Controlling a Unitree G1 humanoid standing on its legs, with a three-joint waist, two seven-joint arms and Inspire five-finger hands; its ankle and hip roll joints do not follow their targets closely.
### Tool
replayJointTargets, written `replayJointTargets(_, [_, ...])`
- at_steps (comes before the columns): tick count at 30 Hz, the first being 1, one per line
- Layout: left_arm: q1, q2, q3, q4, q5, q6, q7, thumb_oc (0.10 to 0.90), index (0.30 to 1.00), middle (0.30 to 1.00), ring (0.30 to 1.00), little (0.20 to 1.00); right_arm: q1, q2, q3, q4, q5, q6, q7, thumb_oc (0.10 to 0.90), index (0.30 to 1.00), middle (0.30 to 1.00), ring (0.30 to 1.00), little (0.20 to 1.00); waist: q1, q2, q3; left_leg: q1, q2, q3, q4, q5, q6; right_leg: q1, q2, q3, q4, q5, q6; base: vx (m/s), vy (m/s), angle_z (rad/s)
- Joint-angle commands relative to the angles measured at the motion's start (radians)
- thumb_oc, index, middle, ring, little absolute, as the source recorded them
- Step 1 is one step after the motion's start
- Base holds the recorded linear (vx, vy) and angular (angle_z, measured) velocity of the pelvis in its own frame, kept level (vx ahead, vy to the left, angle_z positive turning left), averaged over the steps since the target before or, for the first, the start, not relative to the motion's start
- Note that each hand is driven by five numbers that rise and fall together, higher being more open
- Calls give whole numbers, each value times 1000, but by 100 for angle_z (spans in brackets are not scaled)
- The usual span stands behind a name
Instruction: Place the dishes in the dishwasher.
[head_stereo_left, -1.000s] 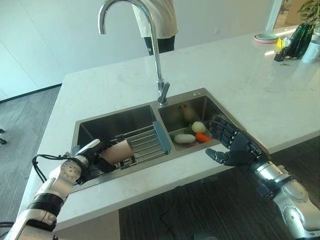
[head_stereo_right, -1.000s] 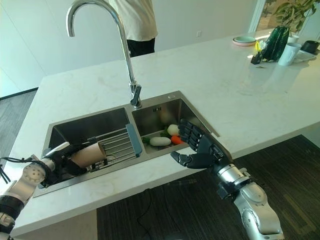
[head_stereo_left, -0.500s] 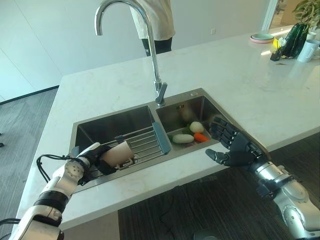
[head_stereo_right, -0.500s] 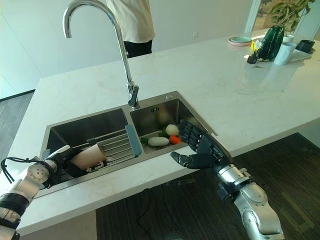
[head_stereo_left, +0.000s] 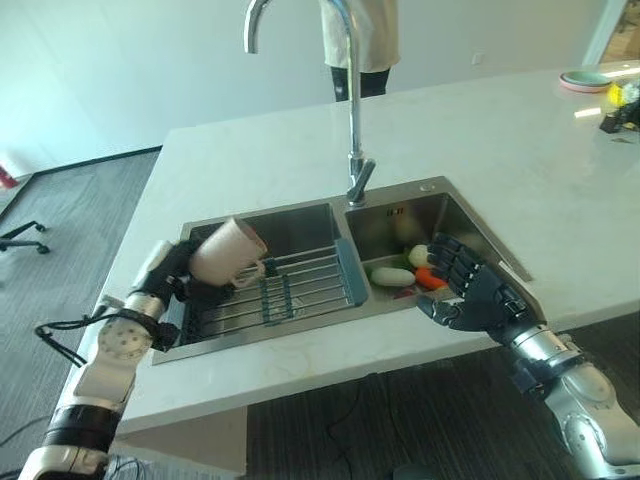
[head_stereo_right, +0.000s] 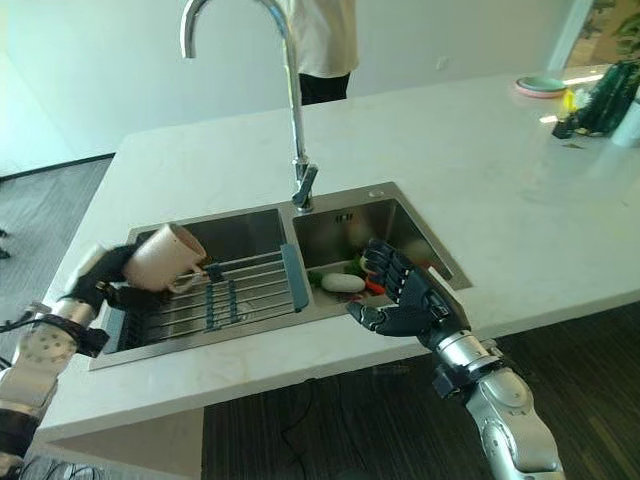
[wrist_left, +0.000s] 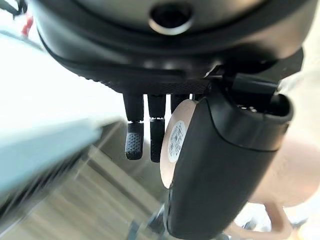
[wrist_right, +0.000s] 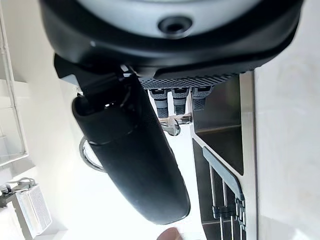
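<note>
The pink mug (head_stereo_left: 228, 252) is now lifted clear of the drying rack (head_stereo_left: 290, 290) in the left sink basin, gripped in the left hand (head_stereo_left: 172, 272), so it seems ready to carry toward the dishwasher. The right hand (head_stereo_left: 478, 298) stays open and empty at the sink's (head_stereo_left: 470, 218) front edge, near the vegetables.

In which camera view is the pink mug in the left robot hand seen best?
The left eye view: the mug shows whole, tilted, lifted above the sink rack, in the left robot hand. The right eye view shows it nearly as well. The left wrist view gives its base and handle behind the thumb. The right wrist view shows only a bit of it at the bottom edge.
</note>
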Motion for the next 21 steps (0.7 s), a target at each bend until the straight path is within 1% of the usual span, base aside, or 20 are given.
replayJointTargets(1, [-86, 38, 129, -112, -77, -129, 163, 400, 300, 300, 300, 300, -62, 37, -90, -120, 8, -112, -19, 800, 900, 900, 900, 900, 19, -14, -45, 15, 6, -12, 112, -183, -9, 21, -41, -95, -16, -33, 87, -25, -31, 22])
replayJointTargets(2, [-66, 29, 148, -138, -89, -137, 178, 400, 300, 300, 300, 300, -60, 42, -90, -125, 5, -115, -21, 800, 900, 900, 900, 900, 22, -15, -46, 13, 5, -17, 112, -182, -10, 22, -42, -99, -16, -34, 86, -41, -60, 21])
replayJointTargets(3, [-23, 1, 186, -205, -97, -171, 217, 400, 300, 300, 300, 300, -58, 54, -92, -142, 4, -123, -31, 800, 900, 900, 900, 900, 39, -19, -45, 8, 4, -30, 112, -177, -12, 25, -45, -110, -16, -36, 84, -42, -88, 33])
replayJointTargets(5, [26, -49, 220, -300, -95, -192, 250, 400, 300, 300, 300, 300, -53, 72, -93, -169, 8, -140, -40, 800, 900, 900, 900, 900, 59, -26, -48, 0, 3, -49, 112, -172, -15, 28, -47, -125, -16, -42, 79, -46, -127, 40])
replayJointTargets(6, [58, -75, 237, -350, -103, -192, 255, 400, 300, 300, 300, 300, -51, 78, -92, -184, 11, -150, -45, 800, 900, 900, 900, 900, 72, -29, -49, -5, 3, -60, 112, -168, -17, 31, -47, -136, -16, -45, 75, -33, -126, 34])
replayJointTargets(9, [131, -148, 264, -431, -115, -198, 251, 400, 300, 300, 300, 300, -48, 92, -84, -217, 13, -163, -44, 800, 900, 900, 900, 900, 104, -35, -47, -14, 4, -85, 112, -160, -24, 33, -44, -153, -16, -52, 65, -33, -141, 37])
replayJointTargets(12, [197, -214, 279, -486, -119, -199, 252, 400, 300, 300, 300, 300, -49, 99, -68, -232, 19, -171, -42, 800, 900, 900, 900, 900, 137, -42, -43, -22, 7, -110, 112, -150, -35, 34, -42, -172, -16, -57, 55, -27, -157, 36])
replayJointTargets(13, [248, -256, 291, -527, -121, -191, 241, 400, 300, 300, 300, 300, -50, 95, -61, -246, 34, -170, -40, 800, 900, 900, 900, 900, 167, -44, -35, -31, 11, -129, 112, -130, -52, 38, -41, -193, -16, -59, 45, -31, -186, 32])
replayJointTargets(17, [293, -296, 290, -580, -141, -169, 218, 400, 300, 300, 300, 300, -58, 88, -47, -263, 40, -172, -50, 800, 900, 900, 900, 900, 218, -45, -7, -73, 21, -160, 112, -82, -78, 50, -45, -228, -16, -63, 35, -63, -95, 40])
replayJointTargets(18, [303, -301, 287, -587, -154, -176, 209, 400, 300, 300, 300, 300, -61, 85, -42, -265, 34, -176, -60, 800, 900, 900, 900, 900, 231, -44, 3, -91, 23, -166, 112, -71, -81, 53, -47, -237, -16, -65, 34, -165, -39, 52])
replayJointTargets(19, [309, -302, 286, -598, -180, -178, 198, 400, 300, 300, 300, 300, -65, 79, -35, -264, 25, -184, -77, 800, 900, 900, 900, 900, 243, -43, 13, -108, 25, -159, 112, -60, -83, 56, -53, -259, -16, -67, 34, -197, -14, 84])
replayJointTargets(20, [310, -304, 284, -598, -194, -185, 191, 400, 300, 300, 300, 300, -66, 70, -31, -258, 25, -195, -88, 800, 900, 900, 900, 900, 243, -44, 20, -102, 29, -121, 112, -53, -82, 61, -65, -286, -16, -69, 33, -212, 8, 106])
replayJointTargets(21, [303, -304, 280, -591, -206, -194, 182, 400, 300, 300, 300, 300, -68, 60, -34, -249, 26, -204, -97, 800, 900, 900, 900, 900, 235, -51, 24, -83, 31, -61, 112, -52, -72, 61, -82, -317, -16, -67, 34, -229, 48, 138])
